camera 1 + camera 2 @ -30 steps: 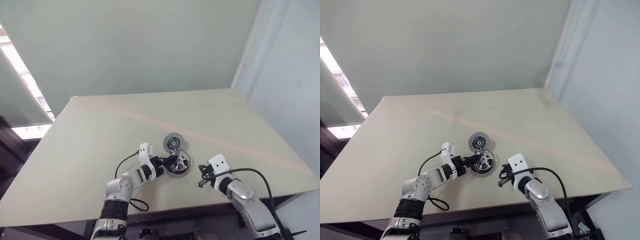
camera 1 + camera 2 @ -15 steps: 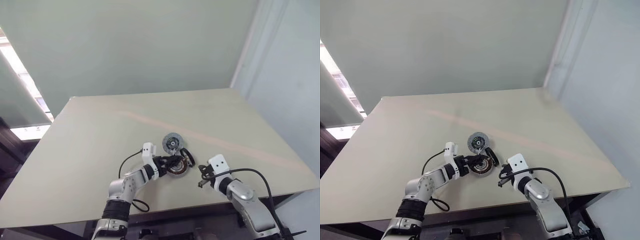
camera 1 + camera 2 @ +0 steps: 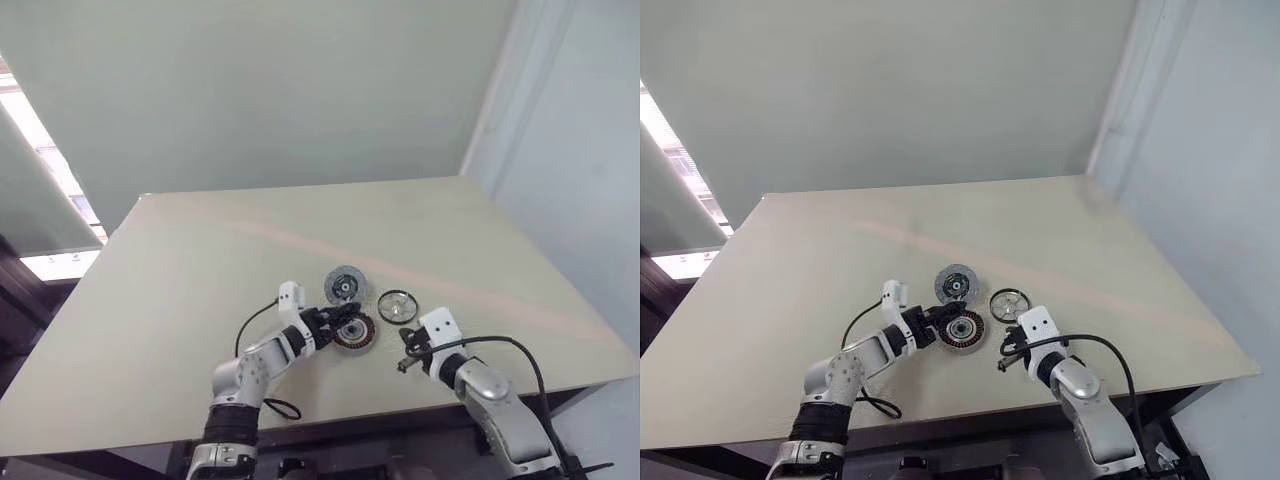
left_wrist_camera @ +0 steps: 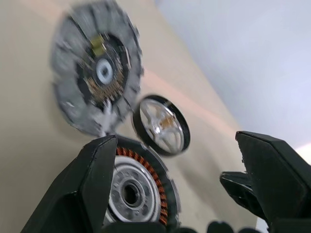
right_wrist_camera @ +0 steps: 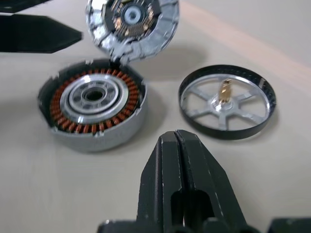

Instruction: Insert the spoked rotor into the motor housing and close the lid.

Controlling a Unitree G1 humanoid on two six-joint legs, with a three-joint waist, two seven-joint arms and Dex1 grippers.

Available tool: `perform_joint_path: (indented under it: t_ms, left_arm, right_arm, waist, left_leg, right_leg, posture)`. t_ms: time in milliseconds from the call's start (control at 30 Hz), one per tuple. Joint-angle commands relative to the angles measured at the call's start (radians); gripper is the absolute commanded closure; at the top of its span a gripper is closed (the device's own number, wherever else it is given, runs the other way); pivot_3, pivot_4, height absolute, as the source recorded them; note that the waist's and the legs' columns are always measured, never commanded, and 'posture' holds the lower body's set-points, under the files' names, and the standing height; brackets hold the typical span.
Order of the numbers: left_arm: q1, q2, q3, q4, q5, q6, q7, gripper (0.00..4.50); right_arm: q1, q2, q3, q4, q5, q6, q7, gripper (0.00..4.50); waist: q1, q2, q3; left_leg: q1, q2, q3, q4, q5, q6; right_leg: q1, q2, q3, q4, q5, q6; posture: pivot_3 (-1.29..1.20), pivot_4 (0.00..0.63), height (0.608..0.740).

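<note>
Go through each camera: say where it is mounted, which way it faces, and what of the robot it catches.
Left and right eye views: on the head, looking forward and down at the table, both arms showing.
Left wrist view: along the open left gripper at the motor housing, spoked rotor and lid.
Right wrist view: along the shut right gripper at the same three parts.
Shared: both wrist views show all three parts lying separate.
</note>
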Motion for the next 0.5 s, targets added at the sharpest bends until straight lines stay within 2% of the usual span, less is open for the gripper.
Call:
perform_joint_path:
  t_ms: [33, 200, 300, 500]
  left_arm:
    - [0.002, 0.017, 0.014, -0.081, -0.028, -0.005, -0.006, 0.33]
    - [0.027, 0.046, 0.007, -0.122, -0.020, -0.001, -0.005, 0.33]
    - [0.044, 0.065, 0.002, -0.134, -0.010, -0.005, -0.002, 0.30]
    - [0.064, 0.084, 0.013, -0.155, -0.016, -0.015, -0.004, 0.30]
  right_arm:
    - [-0.028, 0.009, -0.051, -0.014, 0.031, -0.016, -0.013, 4.50]
    - [-0.042, -0.002, -0.068, -0.030, 0.050, 0.073, -0.013, 4.50]
    - [-0.049, 0.023, -0.102, -0.054, 0.121, 0.162, -0.007, 3.94]
    - [-0.074, 0.152, -0.247, -0.035, 0.276, 0.217, -0.080, 1.79]
  waist:
    - [0.000, 0.000, 0.000]
    - [0.000, 0.000, 0.000]
    - [0.000, 0.000, 0.000]
    - [0.000, 0.000, 0.000]
  left_leg:
    - [0.000, 0.000, 0.000, 0.000, 0.000, 0.000]
    - [0.000, 0.000, 0.000, 0.000, 0.000, 0.000]
    - [0.000, 0.000, 0.000, 0.000, 0.000, 0.000]
    - [0.000, 0.000, 0.000, 0.000, 0.000, 0.000]
  right_leg:
    - [0.000, 0.000, 0.000, 0.000, 0.000, 0.000]
    - [0.000, 0.000, 0.000, 0.000, 0.000, 0.000]
    - [0.000, 0.000, 0.000, 0.000, 0.000, 0.000]
    - [0.000, 0.000, 0.000, 0.000, 0.000, 0.000]
  posture:
    - [0.00, 0.000, 0.740]
    - [0.00, 0.000, 0.740]
    - [0.00, 0.000, 0.740]
    - [0.00, 0.000, 0.740]
